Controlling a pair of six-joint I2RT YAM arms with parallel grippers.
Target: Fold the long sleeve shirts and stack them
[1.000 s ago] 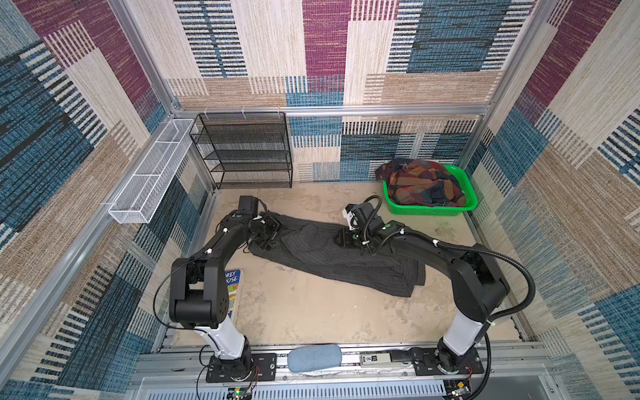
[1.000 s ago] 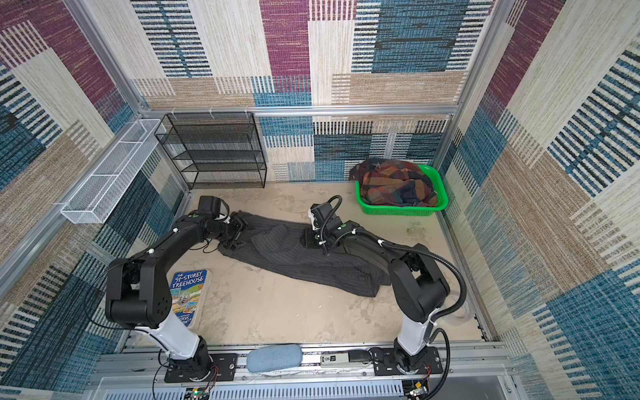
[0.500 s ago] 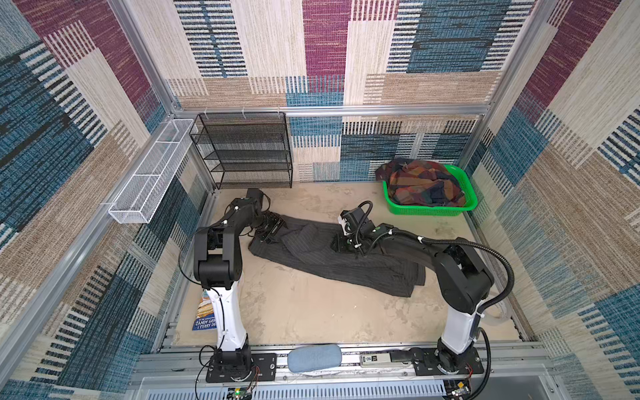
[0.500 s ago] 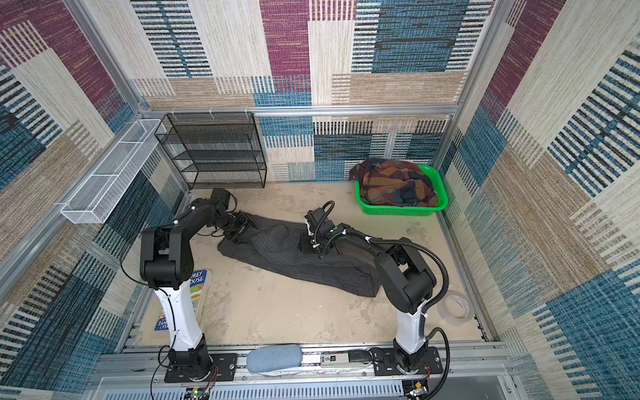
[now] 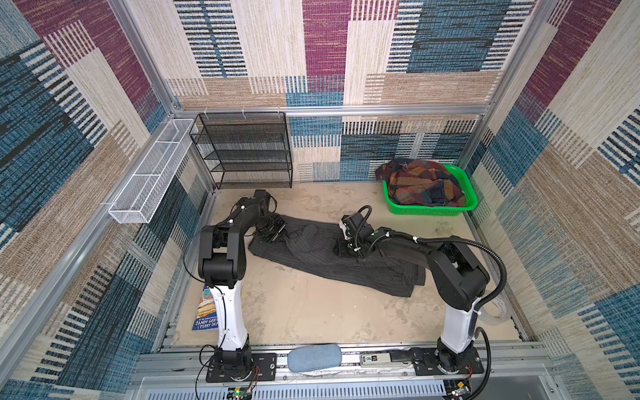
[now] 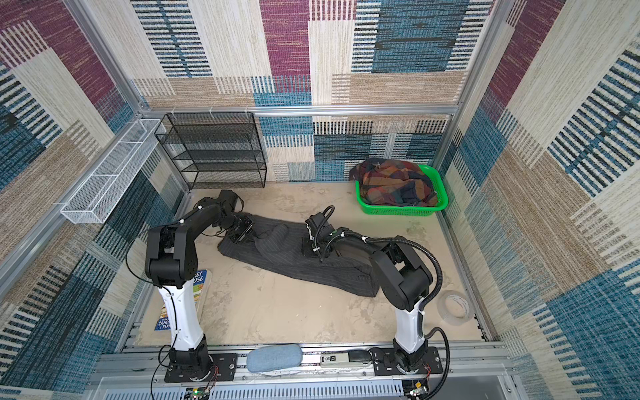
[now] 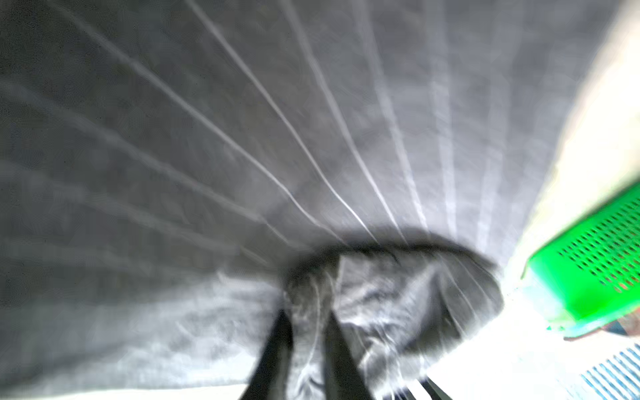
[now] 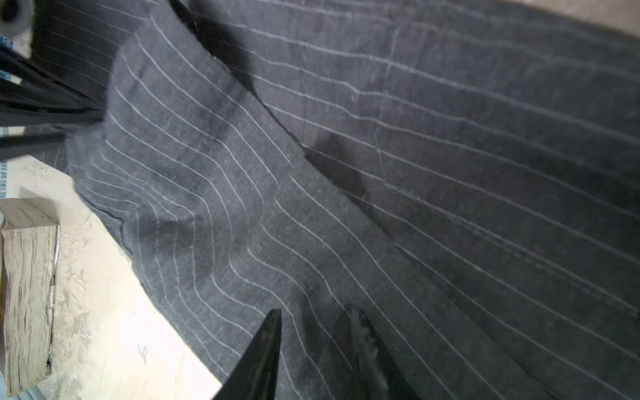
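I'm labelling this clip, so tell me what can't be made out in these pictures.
- Plaid shirt: heaped in the green basket, its own folds hide collar and sleeves, both top views.
- Book: left arm covers its title in a top view.
- Pinstriped shirt: motion-blurred in the left wrist view.

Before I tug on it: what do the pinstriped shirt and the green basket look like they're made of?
Pinstriped shirt: soft woven cloth, matte charcoal, possibly cotton or a blend. The weave grain shows, the pale stripes look stitched, and it creases and drapes. Green basket: moulded plastic with a slight gloss, judging by its even bright colour, perforated wall and rigid rim.
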